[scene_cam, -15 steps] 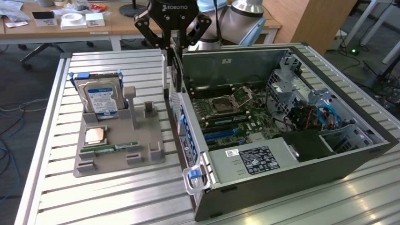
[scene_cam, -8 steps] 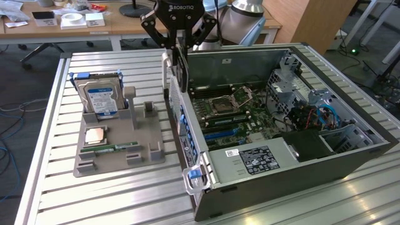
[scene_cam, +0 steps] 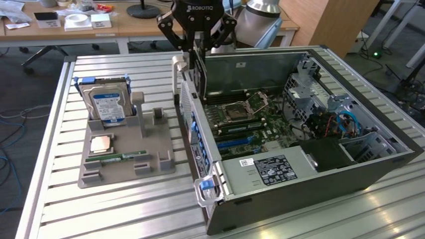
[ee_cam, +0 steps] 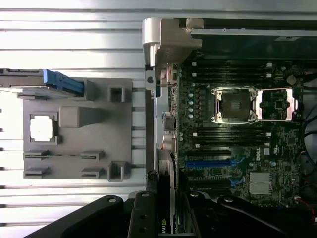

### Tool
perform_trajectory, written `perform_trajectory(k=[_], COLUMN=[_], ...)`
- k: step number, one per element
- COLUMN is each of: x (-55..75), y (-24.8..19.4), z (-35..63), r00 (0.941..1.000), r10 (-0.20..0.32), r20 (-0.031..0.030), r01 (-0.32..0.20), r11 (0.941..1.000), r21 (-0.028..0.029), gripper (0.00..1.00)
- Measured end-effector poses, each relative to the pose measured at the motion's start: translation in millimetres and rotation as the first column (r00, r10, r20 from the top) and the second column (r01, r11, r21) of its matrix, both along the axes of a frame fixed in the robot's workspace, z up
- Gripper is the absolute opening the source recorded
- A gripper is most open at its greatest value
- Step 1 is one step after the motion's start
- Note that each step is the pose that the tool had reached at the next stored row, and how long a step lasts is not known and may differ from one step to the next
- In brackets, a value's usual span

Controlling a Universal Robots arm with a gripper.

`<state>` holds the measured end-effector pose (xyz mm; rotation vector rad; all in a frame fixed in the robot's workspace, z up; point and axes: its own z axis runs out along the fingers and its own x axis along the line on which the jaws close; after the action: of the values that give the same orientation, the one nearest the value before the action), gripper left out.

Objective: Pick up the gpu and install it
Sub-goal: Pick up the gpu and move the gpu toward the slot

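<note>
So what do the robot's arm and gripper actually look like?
The gripper is black, with two jointed linkage fingers and white ROBOTIQ lettering across its body. The arm behind it is a rounded silver-grey segment.

**Operator:** Component identification?
**Technician:** The gpu [scene_cam: 198,74] [ee_cam: 167,193] is a thin flat card with a dark face and a silver metal bracket [scene_cam: 177,64] [ee_cam: 166,42] at one end.
**Operator:** State?
**Technician:** Clear of every surface, clamped at its upper edge between the fingers of the gripper [scene_cam: 199,47] [ee_cam: 168,218].
**Operator:** Orientation?
**Technician:** On edge, faces vertical. The wrist view presents it edge-on.
**Operator:** Location?
**Technician:** Above the open computer case [scene_cam: 299,189], in line with the case wall on the exterior view's left, beside the motherboard [ee_cam: 237,148] edge. It is not seated in a slot.
</note>
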<state>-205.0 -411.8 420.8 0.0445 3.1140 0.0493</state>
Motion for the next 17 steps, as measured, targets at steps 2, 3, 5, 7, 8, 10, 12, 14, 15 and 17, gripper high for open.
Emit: perform_trajectory(k=[2, 3, 5, 7, 8, 10, 12, 14, 15, 17], x=[2.9, 4.4, 7.2, 9.9, 11.3, 13.9, 16.3, 18.7, 20.1, 23.7], y=[0.0, 0.0, 0.0, 0.1, 0.0, 0.1, 0.1, 0.1, 0.1, 0.1], z=[0.0, 0.0, 0.0, 0.0, 0.0, 0.0, 0.0, -0.1, -0.1, 0.0], r00=[1.0, 1.0, 1.0, 1.0, 1.0, 1.0, 1.0, 1.0, 1.0, 1.0], r10=[0.0, 0.0, 0.0, 0.0, 0.0, 0.0, 0.0, 0.0, 0.0, 0.0], r20=[0.0001, 0.0001, 0.0001, 0.0001, 0.0001, 0.0001, 0.0001, 0.0001, 0.0001, 0.0001], r01=[0.0, 0.0, 0.0, 0.0, 0.0, 0.0, 0.0, 0.0, 0.0, 0.0], r11=[1.0, 1.0, 1.0, 1.0, 1.0, 1.0, 1.0, 1.0, 1.0, 1.0], r21=[0.0, 0.0, 0.0, 0.0001, 0.0, 0.0, 0.0001, 0.0001, 0.0, 0.0], gripper=[0.26, 0.26, 0.26, 0.26, 0.26, 0.26, 0.26, 0.26, 0.26, 0.26])
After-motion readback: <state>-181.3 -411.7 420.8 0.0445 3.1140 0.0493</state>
